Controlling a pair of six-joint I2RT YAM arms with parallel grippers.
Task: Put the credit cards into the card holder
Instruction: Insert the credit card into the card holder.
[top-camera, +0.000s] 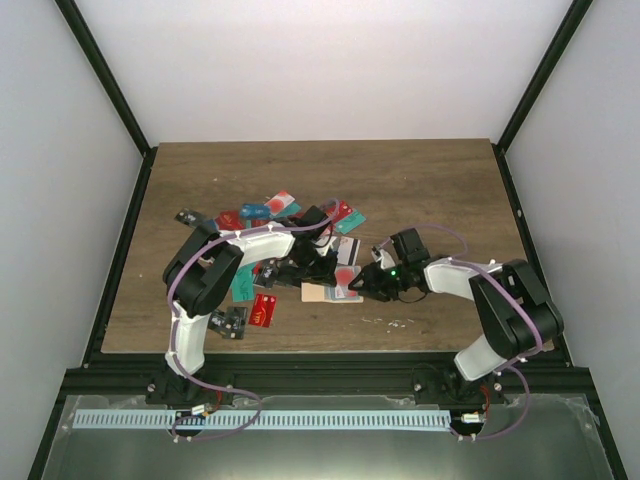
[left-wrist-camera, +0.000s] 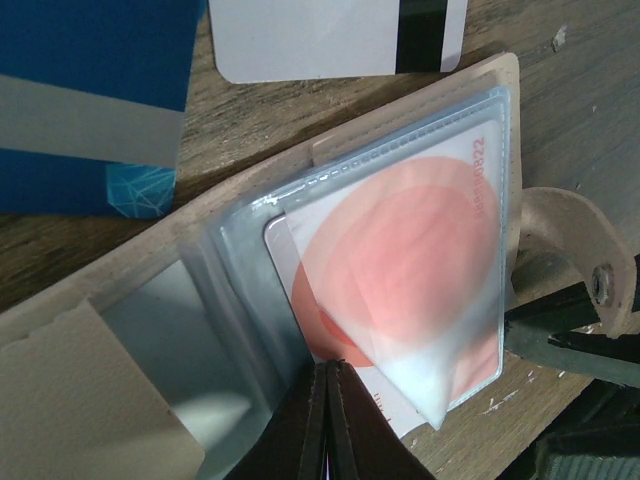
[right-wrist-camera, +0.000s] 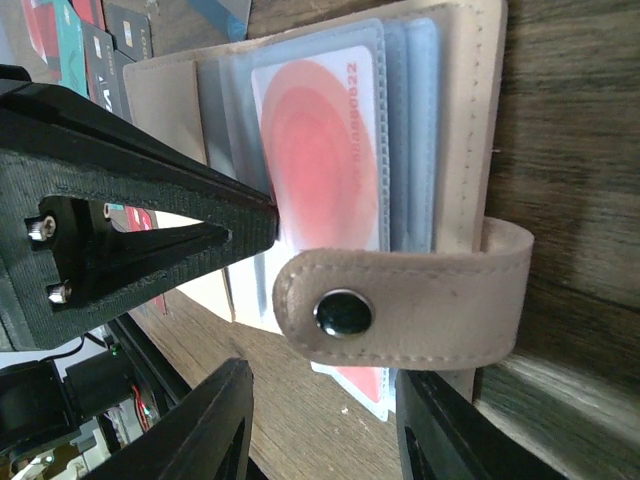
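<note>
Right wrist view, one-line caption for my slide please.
Open card holder with a red-circle card in a clear sleeve, closed left fingers at the card's edge.

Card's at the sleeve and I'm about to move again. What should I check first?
1. Card holder lying open, sleeves exposed: ok.
2. White card with red circle under a clear sleeve: ok.
3. Card fully seated: cannot tell.
4. Left gripper shut, tips at the card's edge: ok; pinching the card: cannot tell.
5. Snap tab unfastened, off the sleeves: ok.
6. Right gripper jaws apart by the tab: ok; steadying the holder: cannot tell.
</note>
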